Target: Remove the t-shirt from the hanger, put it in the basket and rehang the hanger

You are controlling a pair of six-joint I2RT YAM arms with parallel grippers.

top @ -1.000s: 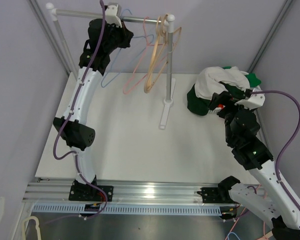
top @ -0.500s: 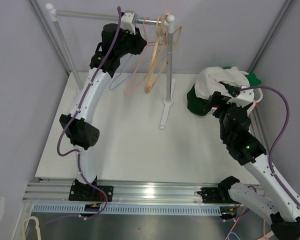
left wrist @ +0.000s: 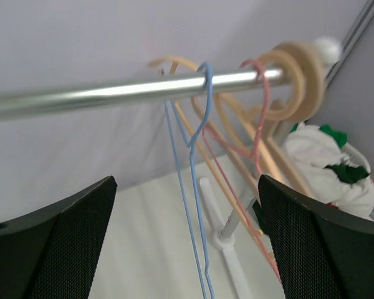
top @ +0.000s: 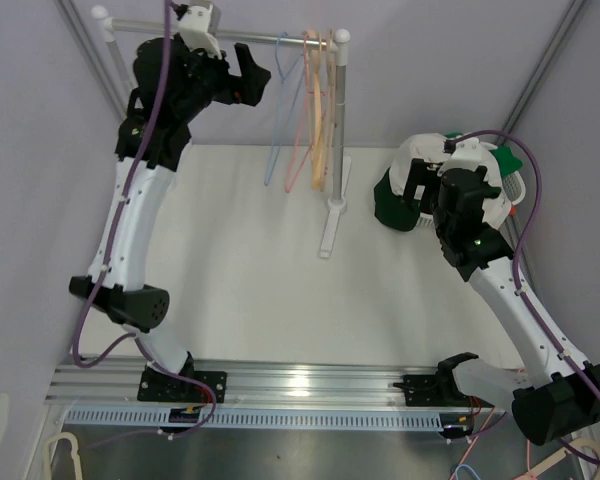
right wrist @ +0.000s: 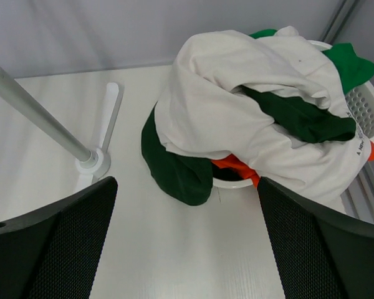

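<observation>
Several bare hangers hang on the metal rail (left wrist: 81,99): a blue wire hanger (left wrist: 196,187), a pink wire one (left wrist: 262,118) and wooden ones (left wrist: 293,62). No shirt is on any of them. My left gripper (top: 248,78) is open, just left of the blue hanger (top: 278,130), which hangs free between its jaws in the left wrist view. A white t-shirt (right wrist: 237,81) lies on top of the clothes heaped in the white basket (right wrist: 368,106) at the right. My right gripper (right wrist: 187,237) is open above the table, just short of that heap, holding nothing.
Dark green cloth (right wrist: 174,168) and orange cloth (right wrist: 237,169) spill from under the white t-shirt. The rail's upright post (top: 340,120) stands on a white foot (top: 330,225) at mid-table. Purple walls close in on three sides.
My left gripper has opened, let go of the blue hanger on the rail and drawn back left. The hangers now hang straight. The right gripper has come down a little at the clothes heap.
</observation>
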